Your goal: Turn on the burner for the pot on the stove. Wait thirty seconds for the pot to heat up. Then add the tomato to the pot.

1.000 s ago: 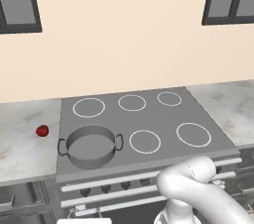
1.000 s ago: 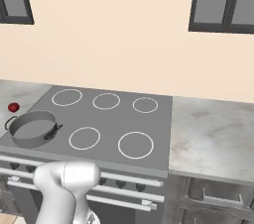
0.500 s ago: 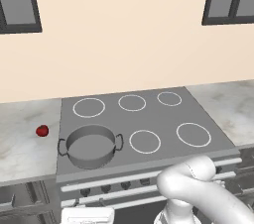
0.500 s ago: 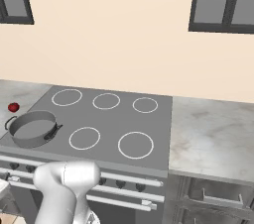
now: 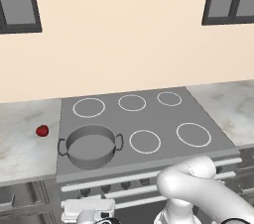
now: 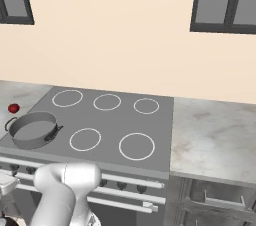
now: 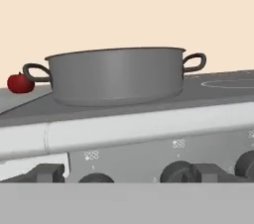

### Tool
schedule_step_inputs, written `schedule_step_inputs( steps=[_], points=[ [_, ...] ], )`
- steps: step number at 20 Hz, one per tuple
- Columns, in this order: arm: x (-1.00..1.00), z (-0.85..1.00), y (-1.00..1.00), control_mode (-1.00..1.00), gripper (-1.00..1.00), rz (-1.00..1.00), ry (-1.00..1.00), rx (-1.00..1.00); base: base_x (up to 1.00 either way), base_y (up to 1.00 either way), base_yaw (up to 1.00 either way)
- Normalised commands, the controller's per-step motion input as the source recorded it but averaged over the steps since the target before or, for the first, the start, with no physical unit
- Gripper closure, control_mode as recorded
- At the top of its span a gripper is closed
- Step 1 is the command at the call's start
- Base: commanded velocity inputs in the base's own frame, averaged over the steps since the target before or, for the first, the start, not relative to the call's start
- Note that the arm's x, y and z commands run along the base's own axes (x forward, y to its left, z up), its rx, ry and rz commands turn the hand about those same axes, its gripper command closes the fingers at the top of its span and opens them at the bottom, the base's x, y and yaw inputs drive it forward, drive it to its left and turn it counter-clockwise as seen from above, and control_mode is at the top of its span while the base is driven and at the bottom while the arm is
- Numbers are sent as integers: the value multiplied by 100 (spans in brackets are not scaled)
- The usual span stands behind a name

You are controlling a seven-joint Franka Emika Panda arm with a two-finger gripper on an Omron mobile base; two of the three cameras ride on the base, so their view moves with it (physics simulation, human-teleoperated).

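Starting at your left: the tomato (image 5: 42,130) sits on the marble table (image 5: 22,139), just beside the stove (image 5: 149,119) and apart from the pot (image 5: 91,145). The pot rests on the front-left burner ring, upright. Further right, four white rings lie bare, then more table.

Your claw (image 7: 121,176) hangs low in front of the stove, its jaws spread wide and holding nothing. From the hand view you're level with the dark knobs (image 7: 178,171) under the pale bar handle (image 7: 144,126), pot side-on above, tomato peeking behind its left handle. The base views give you the pot's open top instead.
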Motion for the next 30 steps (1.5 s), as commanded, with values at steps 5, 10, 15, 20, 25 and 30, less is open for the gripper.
schedule_step_inputs(
  steps=[5,10,15,20,25,30],
  points=[
    [15,-20,0,-100,-100,0,21,0,0,0,0],
    [13,-13,0,-100,-100,0,18,0,0,0,0],
    [5,-19,2,-100,-100,0,15,-3,0,0,0],
    [1,-19,16,-100,-100,1,7,-5,0,0,0],
    [-1,-3,19,-100,-100,3,-2,-7,0,0,0],
    [-1,0,5,-100,-100,1,-3,-2,0,0,0]
  ],
)
